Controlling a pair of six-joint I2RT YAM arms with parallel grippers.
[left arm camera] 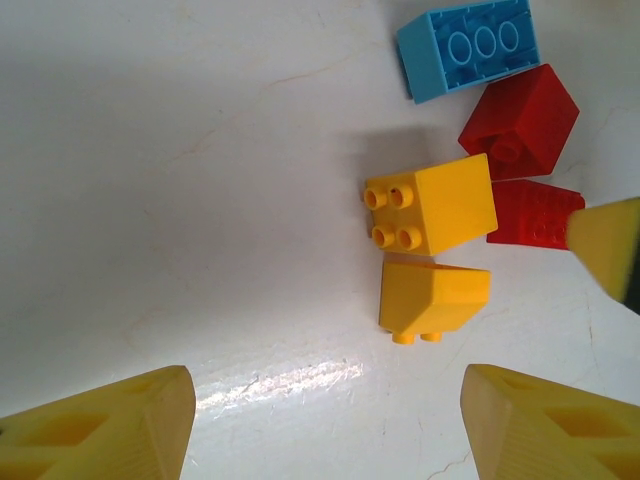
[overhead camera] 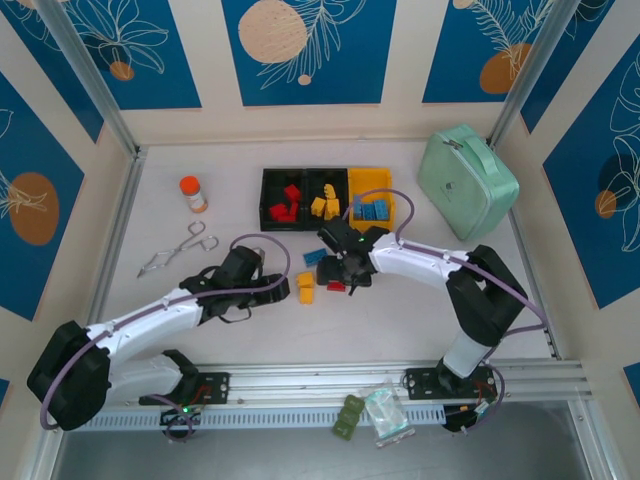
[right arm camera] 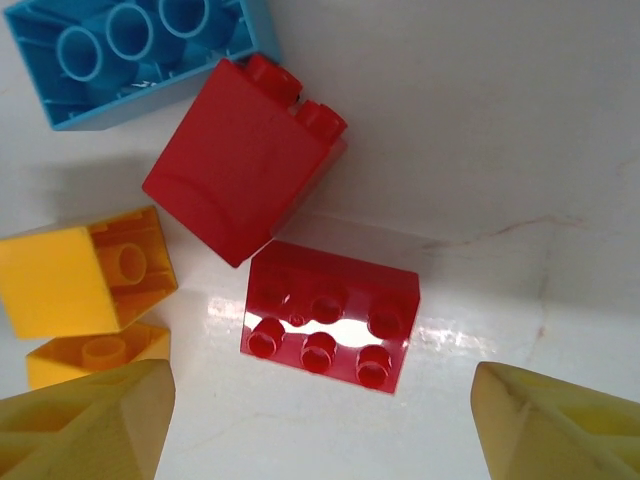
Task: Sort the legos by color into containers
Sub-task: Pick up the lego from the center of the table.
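Legos (overhead camera: 305, 288) lie loose on the white table (overhead camera: 200, 300) in front of the arms: 2 yellow bricks (left arm camera: 430, 205), 2 red ones and 1 blue brick (left arm camera: 468, 48). Left gripper (left arm camera: 328, 385) hovers by the yellow pair, jaws wide, holding nothing. Right gripper (right arm camera: 322, 372) is just as wide, with a 6-stud red brick (right arm camera: 330, 315) lying untouched between its fingers. Behind, the containers (overhead camera: 304, 176) hold red, yellow and blue bricks, 1 colour each. Print on the orange-capped bottle (overhead camera: 193, 195) is too small to read.

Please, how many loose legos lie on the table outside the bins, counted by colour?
Red legos: 2
Yellow legos: 2
Blue legos: 1
Total: 5
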